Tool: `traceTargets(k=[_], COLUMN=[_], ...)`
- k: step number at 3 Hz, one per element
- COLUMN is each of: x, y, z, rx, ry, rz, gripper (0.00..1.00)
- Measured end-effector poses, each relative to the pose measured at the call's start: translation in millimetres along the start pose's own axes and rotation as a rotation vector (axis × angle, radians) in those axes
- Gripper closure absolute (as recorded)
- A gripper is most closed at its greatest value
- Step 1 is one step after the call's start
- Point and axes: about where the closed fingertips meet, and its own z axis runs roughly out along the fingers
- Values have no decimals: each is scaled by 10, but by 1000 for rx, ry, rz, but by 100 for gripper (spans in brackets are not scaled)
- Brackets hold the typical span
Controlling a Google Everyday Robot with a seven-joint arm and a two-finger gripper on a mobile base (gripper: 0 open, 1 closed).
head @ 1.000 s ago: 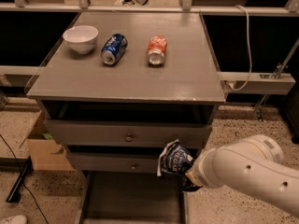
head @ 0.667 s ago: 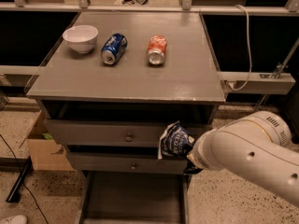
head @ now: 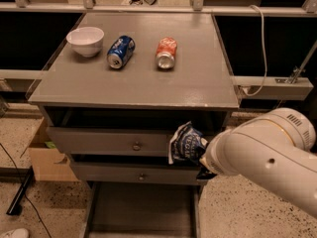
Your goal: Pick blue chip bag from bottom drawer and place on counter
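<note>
The blue chip bag (head: 186, 144), crinkled navy foil with white lettering, hangs in the air in front of the two knobbed drawers, below the counter's front edge. My gripper (head: 202, 158) is shut on its right side, mostly hidden behind my white arm (head: 262, 157). The bottom drawer (head: 141, 209) is pulled out below, a shallow grey tray. The counter (head: 148, 86) is the grey cabinet top above the bag.
On the counter stand a white bowl (head: 85, 39), a blue soda can (head: 121, 51) on its side and an orange-red can (head: 166, 52) on its side. A cardboard box (head: 42, 155) sits left of the cabinet. A cable (head: 261, 48) hangs at the right.
My arm has lifted the blue chip bag upward from in front of the lower knobbed drawer to the level of the upper one, slightly to the right.
</note>
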Motion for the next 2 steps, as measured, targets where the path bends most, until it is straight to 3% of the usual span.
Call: traceTargets(k=[1, 2], x=[124, 355], y=[56, 70], z=[-39, -272], rx=[-14, 33], ry=[15, 10], rz=[16, 75], gripper=[100, 100])
